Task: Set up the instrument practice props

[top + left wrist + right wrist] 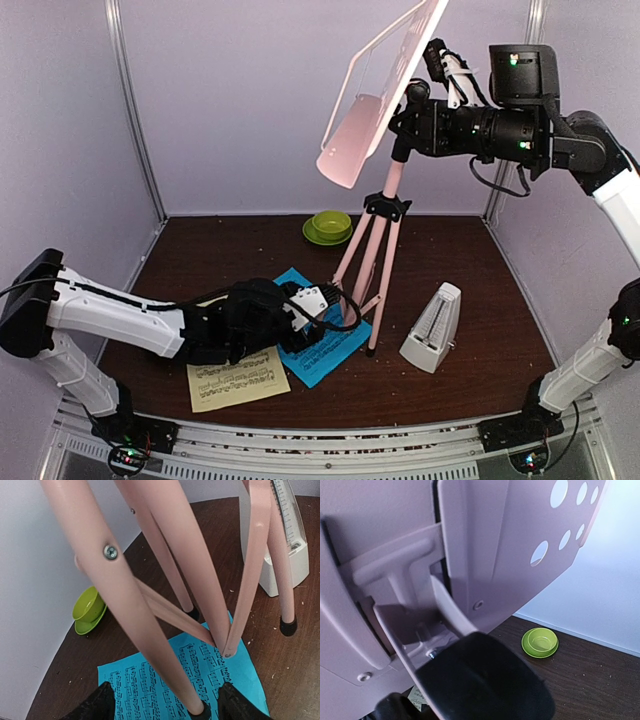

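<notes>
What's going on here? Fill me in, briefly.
The right hand grips the pink music stand behind its desk, with the stand upright. The left hand is open, its fingers on either side of a tripod leg that stands on the blue page. The yellow page and the metronome sit on the table, untouched.

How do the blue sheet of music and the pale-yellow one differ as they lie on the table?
Place: the blue page lies under the legs of the pink music stand; the pale-yellow page lies clear of them, nearer the front edge of the table. Angle: the blue page sits skewed like a diamond; the pale-yellow page is nearly square to that edge. Both lie flat, printed side up.
</notes>
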Robot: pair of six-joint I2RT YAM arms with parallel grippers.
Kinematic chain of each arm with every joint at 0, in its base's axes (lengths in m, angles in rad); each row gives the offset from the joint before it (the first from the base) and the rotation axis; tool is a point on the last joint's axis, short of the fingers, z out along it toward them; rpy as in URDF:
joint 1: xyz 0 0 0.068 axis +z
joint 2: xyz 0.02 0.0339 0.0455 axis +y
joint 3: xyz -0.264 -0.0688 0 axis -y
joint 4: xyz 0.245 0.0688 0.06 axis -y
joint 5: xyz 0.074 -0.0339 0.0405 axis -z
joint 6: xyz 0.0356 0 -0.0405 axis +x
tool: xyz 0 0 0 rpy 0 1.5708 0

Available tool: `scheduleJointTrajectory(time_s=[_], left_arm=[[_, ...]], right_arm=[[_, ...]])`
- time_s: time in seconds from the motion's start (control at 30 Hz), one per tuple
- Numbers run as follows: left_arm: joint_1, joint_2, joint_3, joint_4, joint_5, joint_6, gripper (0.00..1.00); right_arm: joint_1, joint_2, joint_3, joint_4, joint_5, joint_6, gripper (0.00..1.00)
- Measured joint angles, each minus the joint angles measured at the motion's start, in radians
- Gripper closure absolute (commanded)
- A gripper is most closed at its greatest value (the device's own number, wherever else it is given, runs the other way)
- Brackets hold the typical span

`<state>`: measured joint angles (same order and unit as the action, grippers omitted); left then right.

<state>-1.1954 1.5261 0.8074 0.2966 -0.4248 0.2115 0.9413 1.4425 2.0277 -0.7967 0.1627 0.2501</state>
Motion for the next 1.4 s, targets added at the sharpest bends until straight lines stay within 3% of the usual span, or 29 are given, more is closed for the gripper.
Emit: scheduleJointTrajectory(time_s=[0.2,0.33,0.63,0.77,0.93,1.13,1.37,1.4], left_arm=[[-0.009,0.013,0.002,0.02,0.013,-0.014,0.25],[-0.013,0.078,0.035,0.032,0.0,-0.031,0.3],[-0.016,0.216,0.176,0.011,-0.211,0.015,0.35],[-0.018,0.227,0.194,0.04,-0.216,0.071,0.48],[-0.018,0.219,0.152,0.134,-0.119,0.187,0.73],[0.019,0.149,0.052,0.325,-0.085,0.103,1.0],[0.039,0.052,-0.013,0.422,-0.106,0.184,1.0],[0.039,0.052,-0.018,0.425,-0.104,0.189,0.91]], right_arm=[[0.0,-0.001,0.0,0.001,0.016,0.008,1.0],[0.0,-0.001,0.0,0.001,0.021,0.011,1.0],[0.0,-0.008,0.0,-0.037,0.023,0.042,1.0],[-0.001,-0.024,-0.001,-0.049,0.023,0.053,1.0],[-0.004,-0.048,0.007,-0.077,0.029,0.057,1.0],[-0.003,-0.048,0.096,-0.153,0.03,0.06,1.0],[0.006,-0.056,0.152,-0.151,0.01,0.027,1.0],[0.006,-0.052,0.152,-0.154,0.008,0.027,1.0]])
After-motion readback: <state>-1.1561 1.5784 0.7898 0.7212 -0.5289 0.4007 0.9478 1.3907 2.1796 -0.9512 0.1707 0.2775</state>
